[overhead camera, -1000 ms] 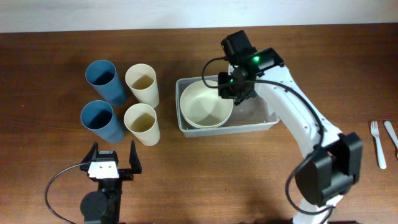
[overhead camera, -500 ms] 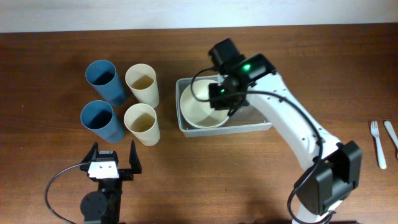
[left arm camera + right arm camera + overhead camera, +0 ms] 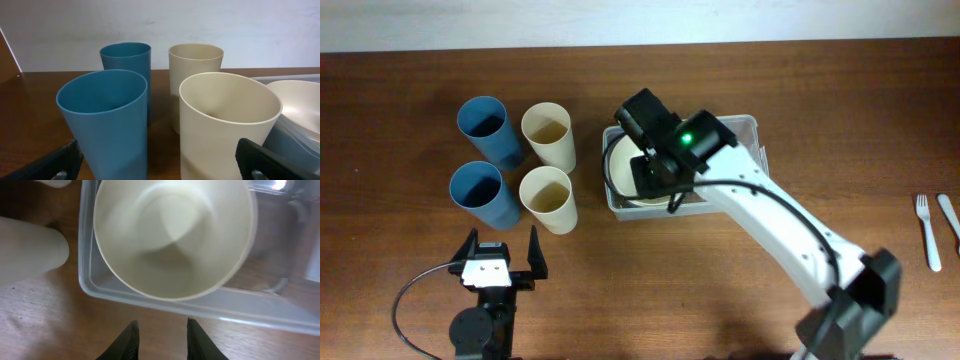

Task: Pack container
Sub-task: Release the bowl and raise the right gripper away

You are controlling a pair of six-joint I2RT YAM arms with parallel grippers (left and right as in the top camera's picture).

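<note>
The clear container (image 3: pixel 745 122) lies at the table's middle with a cream bowl (image 3: pixel 618 176) in its left end. My right gripper (image 3: pixel 660 188) hangs over the bowl end, mostly hidden under its own wrist. In the right wrist view the gripper (image 3: pixel 162 323) is open a little and empty. Its fingertips (image 3: pixel 134 326) are above bare wood just in front of the container's near rim (image 3: pixel 250 312), with the bowl (image 3: pixel 172 235) beyond. My left gripper (image 3: pixel 503 262) is open and empty near the front edge. In its own view the gripper (image 3: pixel 162 165) faces the cups.
Two blue cups (image 3: pixel 482 128) (image 3: pixel 478 192) and two cream cups (image 3: pixel 549 135) (image 3: pixel 548 198) stand upright left of the container. The left wrist view shows them close ahead: a blue cup (image 3: pixel 107 120) and a cream cup (image 3: pixel 225 120). A white fork (image 3: pixel 926 232) lies at the right edge.
My right arm has swung left and toward the front, from the container's far middle to over the bowl end. The container has not moved. The left arm has not moved.
</note>
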